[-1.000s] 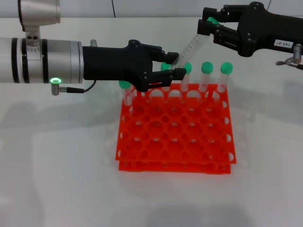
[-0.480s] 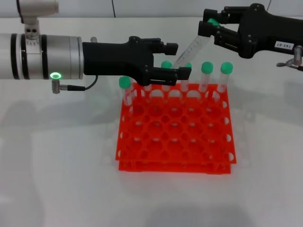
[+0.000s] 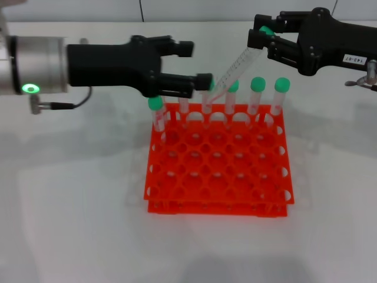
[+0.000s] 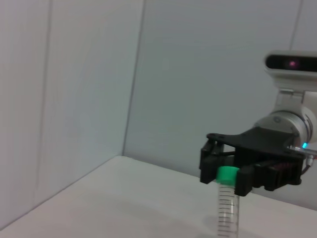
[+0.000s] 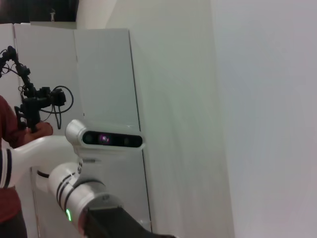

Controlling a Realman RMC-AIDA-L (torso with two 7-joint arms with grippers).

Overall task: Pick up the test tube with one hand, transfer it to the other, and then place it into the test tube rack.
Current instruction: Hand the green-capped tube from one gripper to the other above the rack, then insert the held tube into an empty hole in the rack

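The test tube (image 3: 237,63) hangs tilted above the back row of the orange test tube rack (image 3: 217,207), its green cap up and its lower end near the rack's standing tubes. My right gripper (image 3: 260,35), black with a white label, is shut on the tube's green cap. The left wrist view shows the same right gripper (image 4: 227,172) pinching the green-capped test tube (image 4: 228,213). My left gripper (image 3: 197,63), black and unlabelled, stands open to the left of the tube's lower end and does not touch it.
Several other green-capped tubes (image 3: 257,97) stand in the rack's back row, and one (image 3: 156,112) stands at its back left corner. The rack's front rows of holes hold nothing. In the right wrist view my left arm (image 5: 74,198) shows, with a person (image 5: 15,163) behind it.
My left gripper has opened and drawn back to the left, away from the tube's lower end. The right gripper and the tube have stayed where they were.
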